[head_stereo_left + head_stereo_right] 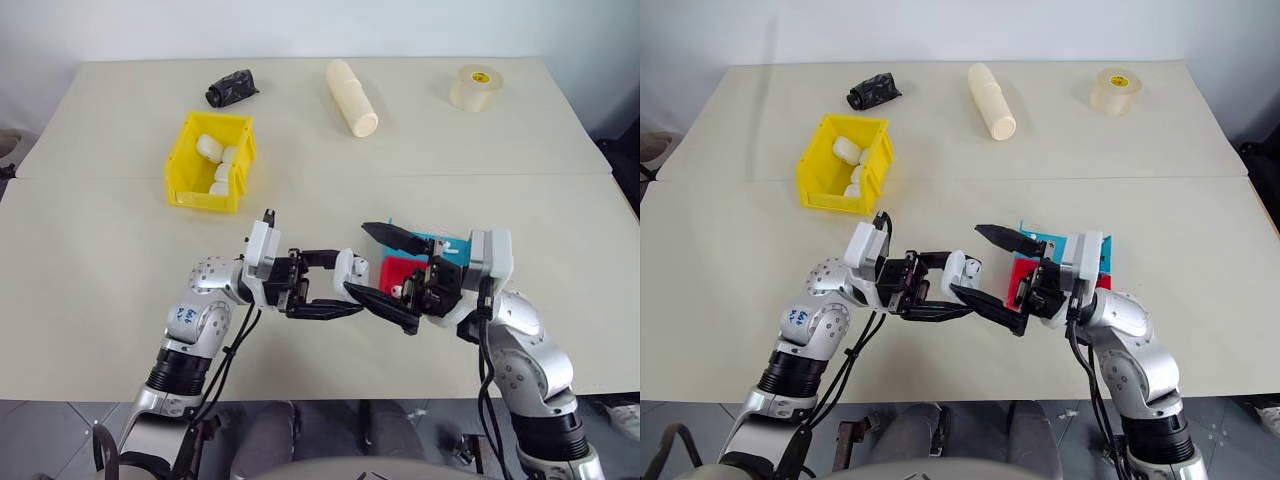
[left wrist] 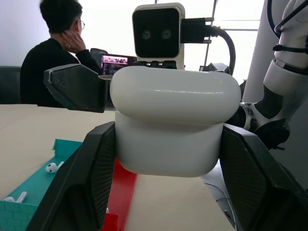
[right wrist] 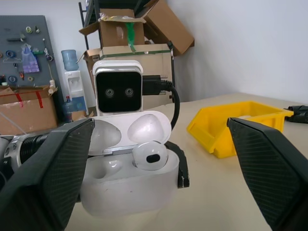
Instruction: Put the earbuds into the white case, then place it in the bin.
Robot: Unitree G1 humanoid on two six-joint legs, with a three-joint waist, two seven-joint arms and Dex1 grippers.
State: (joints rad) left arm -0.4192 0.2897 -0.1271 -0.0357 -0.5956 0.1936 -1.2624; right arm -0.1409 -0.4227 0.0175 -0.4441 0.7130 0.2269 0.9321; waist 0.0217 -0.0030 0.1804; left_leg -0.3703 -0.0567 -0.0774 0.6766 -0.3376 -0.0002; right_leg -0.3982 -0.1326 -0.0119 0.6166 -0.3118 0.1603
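holding the white case [image 3: 126, 180] needs care: it is a small, glossy, rounded shell, light and stiff but slick, so you want the pads flat on its broad side walls below the hinge, as the left gripper [image 1: 335, 290] has it now, clamped shut on the body with the lid flipped up. the case hangs above the table [image 1: 100, 260], just beside the red tray [image 1: 400, 270] on its near-left side. one earbud [image 3: 149, 156] sits in a well of the case, bulb up, and i judge it not fully seated; it is tiny and smooth and would roll away if you tip the case. the right gripper [image 1: 390, 275] stands with its fingers wide apart around the case front, gripping nothing. the second well looks empty, though the lid's shadow makes that hard to confirm. another earbud [image 2: 53, 167] lies in the blue tray [image 2: 29, 187] just behind the red tray, partly cut off by a finger. the bin [image 1: 205, 165] stands well away from the red tray, far-left, already with pale rounded items inside that you cannot identify.
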